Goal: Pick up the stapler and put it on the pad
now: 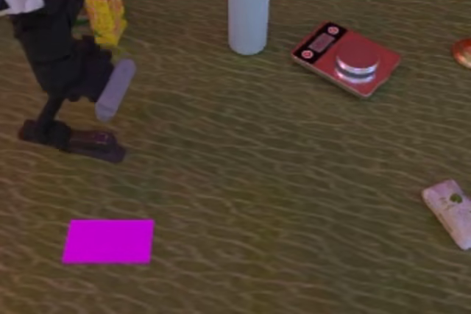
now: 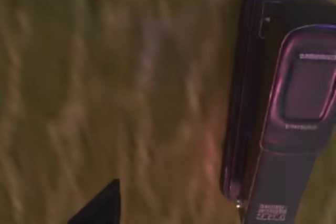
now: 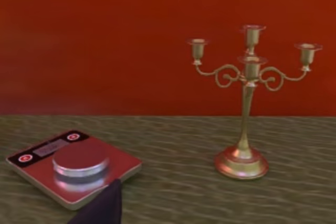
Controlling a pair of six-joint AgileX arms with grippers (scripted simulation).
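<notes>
Soft, even light over the bench (image 1: 280, 182), and hardly a shadow under the white cylinder (image 1: 249, 6). The scale (image 1: 347, 58) shows a mild sheen on its silver plate. In the left wrist view the stapler (image 2: 283, 103) looms close, purple highlights along its edges, the bench surface beside it smeared and blurry. The candelabra (image 3: 247, 103) gleams gold, crisp enough.

Probably a rendered tabletop test scene: woven olive table (image 1: 294, 182), red wall (image 3: 105, 35), unrelated household props.
</notes>
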